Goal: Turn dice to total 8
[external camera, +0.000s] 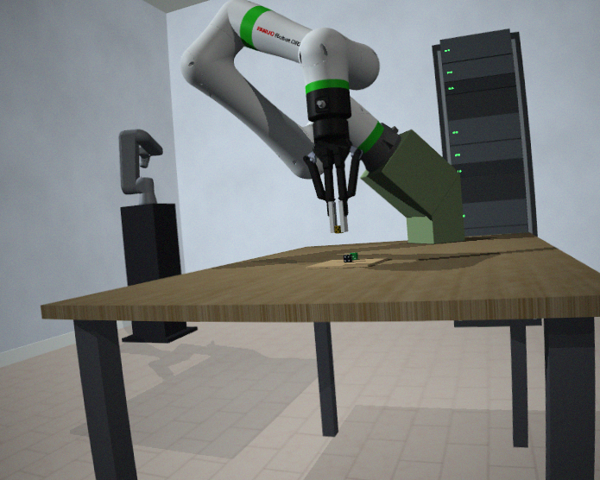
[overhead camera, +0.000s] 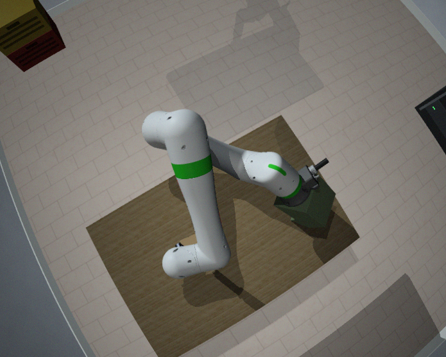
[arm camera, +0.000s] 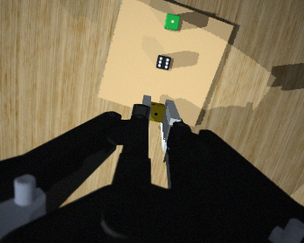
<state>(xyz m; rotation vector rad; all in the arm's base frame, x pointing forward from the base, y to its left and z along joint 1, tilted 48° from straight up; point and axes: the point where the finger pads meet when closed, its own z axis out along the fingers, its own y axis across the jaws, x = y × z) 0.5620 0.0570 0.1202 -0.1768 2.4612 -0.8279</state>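
My gripper (arm camera: 155, 110) is shut on a yellow die (arm camera: 156, 112) and holds it in the air above the near edge of the tan mat (arm camera: 165, 54); the face towards the camera shows one pip. In the exterior view the gripper (external camera: 337, 227) hangs a little above the mat (external camera: 347, 262). A black die (arm camera: 163, 63) showing six lies flat near the mat's middle. A green die (arm camera: 172, 22) showing one lies flat near the mat's far edge. In the overhead view the arm hides the mat and the dice.
The arm's green base block (external camera: 419, 191) stands at the back of the wooden table (external camera: 341, 288). A dark server rack (external camera: 486, 129) stands behind the table, and a black pedestal (external camera: 150, 257) stands at the left.
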